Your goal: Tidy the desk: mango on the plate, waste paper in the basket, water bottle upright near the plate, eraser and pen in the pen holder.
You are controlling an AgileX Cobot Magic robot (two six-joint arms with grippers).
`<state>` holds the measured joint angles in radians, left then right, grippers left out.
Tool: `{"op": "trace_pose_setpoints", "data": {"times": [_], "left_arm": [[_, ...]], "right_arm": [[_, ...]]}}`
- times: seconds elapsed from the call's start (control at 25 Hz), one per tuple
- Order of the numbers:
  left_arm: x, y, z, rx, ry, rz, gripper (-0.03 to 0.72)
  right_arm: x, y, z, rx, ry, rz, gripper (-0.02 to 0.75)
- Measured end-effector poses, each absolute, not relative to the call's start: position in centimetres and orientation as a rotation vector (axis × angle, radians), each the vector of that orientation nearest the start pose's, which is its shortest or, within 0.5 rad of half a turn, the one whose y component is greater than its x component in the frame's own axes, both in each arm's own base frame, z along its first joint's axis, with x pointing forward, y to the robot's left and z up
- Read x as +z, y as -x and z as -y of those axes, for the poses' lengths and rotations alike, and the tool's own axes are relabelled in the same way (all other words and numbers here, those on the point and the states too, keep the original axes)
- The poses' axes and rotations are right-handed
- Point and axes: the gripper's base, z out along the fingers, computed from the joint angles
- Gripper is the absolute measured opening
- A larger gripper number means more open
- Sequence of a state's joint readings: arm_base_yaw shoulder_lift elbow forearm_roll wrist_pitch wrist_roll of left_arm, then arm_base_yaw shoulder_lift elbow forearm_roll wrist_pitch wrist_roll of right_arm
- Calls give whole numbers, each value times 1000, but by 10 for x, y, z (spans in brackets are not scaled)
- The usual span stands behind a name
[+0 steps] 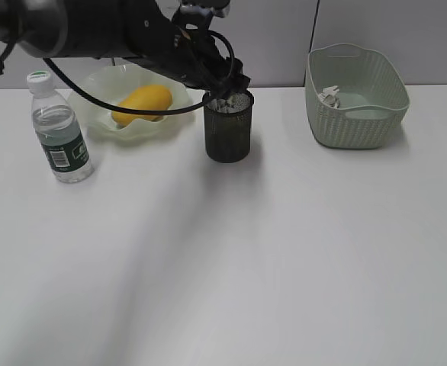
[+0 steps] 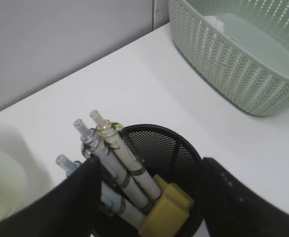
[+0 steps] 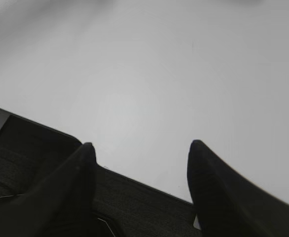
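Left gripper (image 2: 147, 197) is seen over the pen holder (image 1: 228, 126), upper centre of the exterior frame; jaws spread wide, nothing gripped. Pens (image 2: 116, 160) and yellow eraser (image 2: 165, 211) are seen inside the holder. Right gripper (image 3: 140, 182) is held above the counter (image 1: 284, 252) edge, jaws apart, empty. Mango (image 1: 141, 104) is seated in the plate (image 1: 94, 114), upper left. Water bottle (image 1: 58, 130) is stood upright beside it. Waste paper (image 1: 330, 95) is seen in the basket (image 1: 357, 122), upper right

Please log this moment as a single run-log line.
left gripper: open over black wire-mesh pen holder | pens, yellow eraser: inside | right gripper: open, empty
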<state>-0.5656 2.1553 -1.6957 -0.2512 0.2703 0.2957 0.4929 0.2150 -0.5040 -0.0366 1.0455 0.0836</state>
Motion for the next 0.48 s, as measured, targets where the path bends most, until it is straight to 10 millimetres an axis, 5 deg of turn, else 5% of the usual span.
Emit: {"op": "trace_pose_setpoints", "data": {"times": [0.48], "left_arm": [[275,-382,258,-394,-840,-2245,490]], "right_arm": [[277,-27,-11,266,461,-2205,463]]}}
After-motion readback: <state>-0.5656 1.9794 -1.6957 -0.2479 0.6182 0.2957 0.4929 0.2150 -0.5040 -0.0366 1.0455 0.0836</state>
